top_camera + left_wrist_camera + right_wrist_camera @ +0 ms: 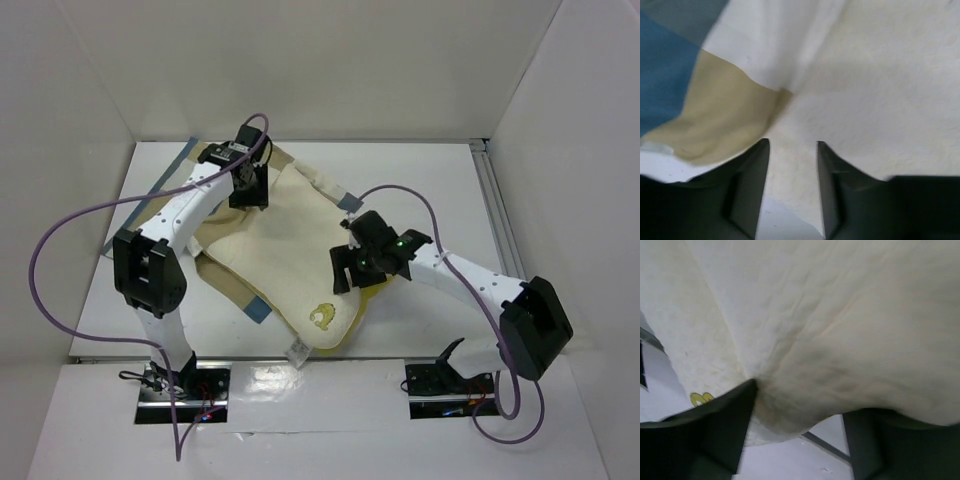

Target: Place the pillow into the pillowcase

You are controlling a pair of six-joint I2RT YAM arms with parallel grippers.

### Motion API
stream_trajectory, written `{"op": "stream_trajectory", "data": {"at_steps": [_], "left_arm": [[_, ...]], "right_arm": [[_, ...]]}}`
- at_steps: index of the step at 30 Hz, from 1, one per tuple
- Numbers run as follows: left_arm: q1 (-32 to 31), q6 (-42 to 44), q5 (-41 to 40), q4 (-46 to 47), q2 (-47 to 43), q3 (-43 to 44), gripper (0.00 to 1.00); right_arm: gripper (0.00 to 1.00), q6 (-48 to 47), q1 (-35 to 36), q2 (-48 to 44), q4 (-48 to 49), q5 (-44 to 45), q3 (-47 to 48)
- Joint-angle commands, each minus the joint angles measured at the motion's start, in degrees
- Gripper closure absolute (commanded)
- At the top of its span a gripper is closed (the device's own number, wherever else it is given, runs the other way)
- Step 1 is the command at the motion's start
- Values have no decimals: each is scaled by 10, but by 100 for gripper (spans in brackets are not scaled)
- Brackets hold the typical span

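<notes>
Your pillow [275, 250] lies diagonally mid-table and seems to rest on the pillowcase [720, 105], which shows only along its far and left edges. Your left gripper [792, 150] sits at the far corner where case meets pillow, jaws apart, gripping nothing. Your right gripper [799, 400] is apart too, with the pillow's edge bulging between its fingers. If you close the left now, you may pinch pillow together with cloth, so the mouth won't open. If you push from the right ungripped, the limp case may bunch or slide.
</notes>
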Motion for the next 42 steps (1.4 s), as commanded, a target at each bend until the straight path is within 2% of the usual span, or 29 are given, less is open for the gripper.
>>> {"op": "stream_trajectory", "data": {"at_steps": [1,2,3,5,7,10,11,14,15,17,18,19,22,24,27,28,29,30,31,33,35,36,42], "left_arm": [[18,-6,2,12,3,75,40],[18,1,2,4,25,96,33],[18,1,-5,-6,38,115,33],[18,1,-23,-34,58,167,33],[18,-14,-31,-41,64,182,38],[18,-31,-25,-33,64,182,41],[18,-31,-1,-33,64,182,42],[18,-31,45,-28,69,182,46],[18,-37,56,-28,69,182,47],[18,-43,74,-28,69,168,47],[18,-49,83,-28,69,157,47],[12,-49,90,-28,69,150,47],[12,-49,116,-28,69,119,44],[12,-54,145,-28,69,93,39],[7,-60,159,-22,85,80,32],[2,-60,159,-22,85,73,26],[2,-66,159,-22,92,68,23],[2,-66,159,-22,92,68,20],[2,-72,159,-22,98,68,18],[2,-72,148,-22,106,68,12],[2,-79,112,-31,124,85,9],[2,-85,99,-38,131,91,8],[2,-144,-10,-71,136,109,8]], "right_arm": [[18,-26,27,-10,-34,26,40],[9,-33,32,-5,-72,86,70],[6,-33,32,-5,-88,121,86],[6,-39,10,-10,-108,186,130],[12,-33,-33,-16,-101,206,153],[23,-12,-101,5,-41,175,173],[31,1,-120,37,-26,155,180],[31,8,-169,105,34,84,217],[31,15,-190,160,40,65,251],[39,15,-205,212,68,48,275],[59,15,-210,260,68,38,305],[69,15,-216,277,63,24,314],[88,15,-184,308,73,-18,299],[92,22,-147,308,81,-18,276],[92,34,-69,273,93,-33,242],[92,34,-56,262,93,-28,242],[89,34,-48,262,81,-17,242],[62,34,-48,252,73,-6,247],[45,29,-55,246,73,3,247],[25,23,-86,239,87,11,241],[15,3,-117,255,92,-5,262],[14,-2,-126,267,92,-11,277],[14,-32,-145,378,92,-40,407]]}}
